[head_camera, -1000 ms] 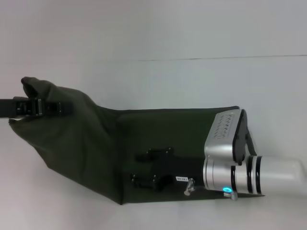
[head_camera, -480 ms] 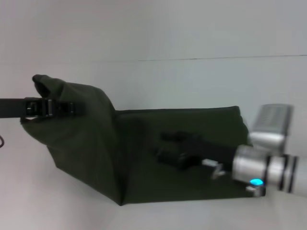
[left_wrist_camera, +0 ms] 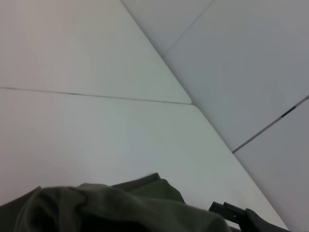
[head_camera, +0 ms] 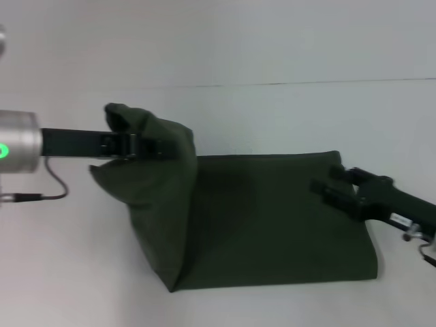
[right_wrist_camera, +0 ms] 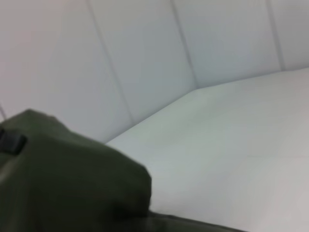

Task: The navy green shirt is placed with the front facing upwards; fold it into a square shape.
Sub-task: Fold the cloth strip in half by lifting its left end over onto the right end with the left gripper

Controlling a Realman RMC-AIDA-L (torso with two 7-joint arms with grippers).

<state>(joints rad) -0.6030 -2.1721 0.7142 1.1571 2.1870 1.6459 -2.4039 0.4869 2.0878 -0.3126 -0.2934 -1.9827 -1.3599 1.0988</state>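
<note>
Plain white table [head_camera: 286, 116] spanning near to far, meeting a pale panelled wall [head_camera: 218, 41] behind; thin dark seams between panels; soft, even light.

Bunched olive green shirt [left_wrist_camera: 111, 208] low — right gripper [left_wrist_camera: 241, 216] beyond

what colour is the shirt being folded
Dark olive green, plain on the sides showing; the shirt shows best in the head view.

Lab or test cell: bare white table [head_camera: 286, 116], plain white panel walls [right_wrist_camera: 145, 53], no furnishings.
</note>
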